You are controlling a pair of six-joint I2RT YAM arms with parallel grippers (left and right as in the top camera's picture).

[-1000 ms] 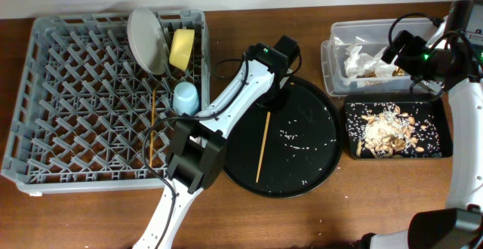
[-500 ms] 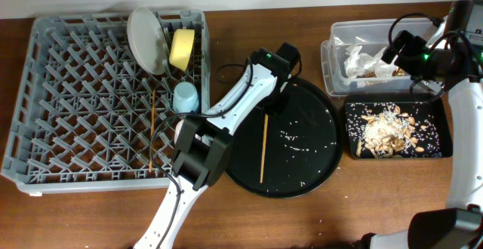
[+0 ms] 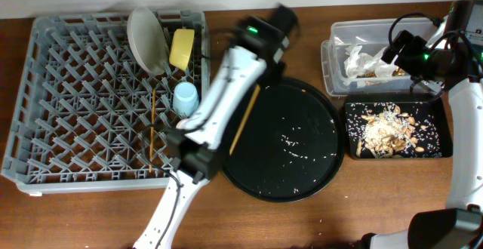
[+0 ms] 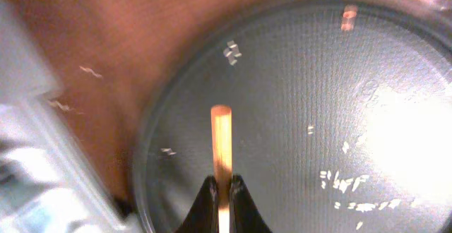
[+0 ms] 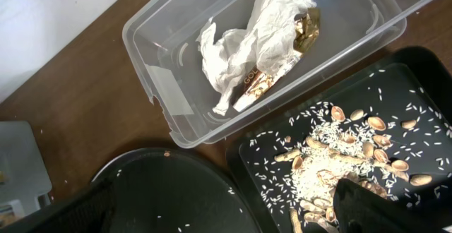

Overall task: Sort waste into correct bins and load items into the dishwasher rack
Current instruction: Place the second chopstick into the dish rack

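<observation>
A wooden table (image 3: 362, 219) is seen from above, with close views from each wrist. The left gripper (image 4: 222, 188) is clamped on one wooden chopstick (image 4: 222, 138), its two dark fingertips pinching it close to the far end. The chopstick points out over the left part of the round black tray (image 4: 282, 85), where a few white rice grains (image 4: 342, 183) lie scattered. We cannot tell whether its near end touches the tray. From above, the left arm is blurred, and the chopstick slants across the tray's left rim, just beside the dishwasher rack (image 3: 75, 106).

In the rack's far right corner, the grey-green plate (image 3: 146, 40) stands on edge with the yellow bowl (image 3: 181, 49) just beside it. The blue cup (image 3: 186, 98) sits a little nearer, and a second chopstick (image 3: 152, 124) lies among the pegs.

At the right, the right gripper (image 5: 226, 215) hangs with its fingers spread wide, holding nothing, above the clear tub (image 5: 159, 85) and the black rectangular tray (image 5: 424, 78). The tub holds the crumpled napkin (image 5: 240, 42) and the gold wrapper (image 5: 305, 27). The rectangular tray holds the food scraps (image 5: 332, 169).
</observation>
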